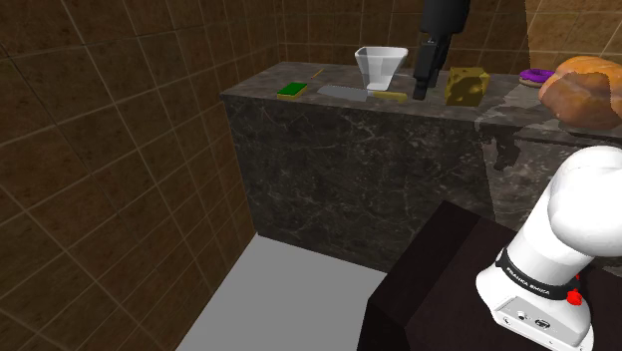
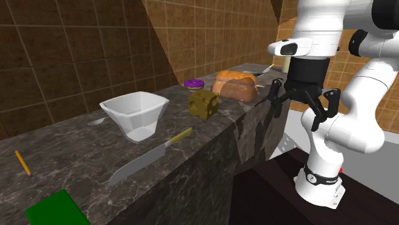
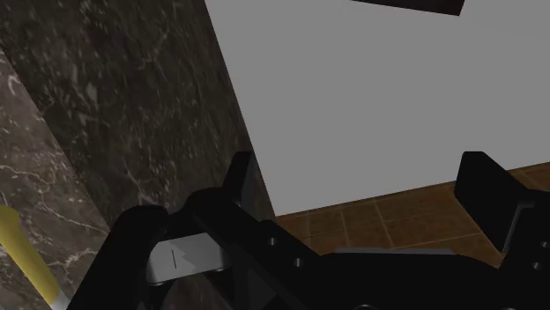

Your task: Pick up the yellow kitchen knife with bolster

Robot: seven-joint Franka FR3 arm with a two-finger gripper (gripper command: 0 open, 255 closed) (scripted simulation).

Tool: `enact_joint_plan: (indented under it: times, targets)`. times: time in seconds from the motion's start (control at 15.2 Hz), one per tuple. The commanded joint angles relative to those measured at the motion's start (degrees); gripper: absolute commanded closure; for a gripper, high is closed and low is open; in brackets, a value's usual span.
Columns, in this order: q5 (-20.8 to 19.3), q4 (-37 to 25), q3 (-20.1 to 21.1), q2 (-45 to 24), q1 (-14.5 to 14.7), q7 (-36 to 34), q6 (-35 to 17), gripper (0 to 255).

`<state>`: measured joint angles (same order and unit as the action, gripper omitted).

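I am looking into a kitchen: brown tiled walls [image 1: 100, 150] rise behind a dark marbled surface [image 2: 77, 160] that carries a white bowl [image 2: 135, 115], a loaf of bread [image 2: 235, 86], a block of holed cheese [image 2: 203, 103] and a yellow-handled knife [image 2: 150, 155].

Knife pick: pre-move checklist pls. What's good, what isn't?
1. Gripper open: ok. The fingers stand apart with nothing between them.
2. Knife free: ok. It lies flat on the counter with nothing on it.
3. Gripper above the handle: not ok. It hangs off the counter's edge, over the floor.
4. Room around the handle: probably ok. The bowl is near but not touching.
5. Fingers square across the handle: cannot tell.
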<state>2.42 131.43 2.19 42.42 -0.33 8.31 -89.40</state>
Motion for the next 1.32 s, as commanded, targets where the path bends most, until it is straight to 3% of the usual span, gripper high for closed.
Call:
enact_joint_plan:
  times: [0.0,0.66,1.25]
  targets:
    - [0.0,0.0,0.0,0.0,0.0,0.0,0.0,0]
    - [-4.0,-6.0,-8.0,-15.6,-1.4,12.8,-11.5,0]
    - [-2.6,-18.3,-13.6,-33.0,-2.2,24.1,-18.1,0]
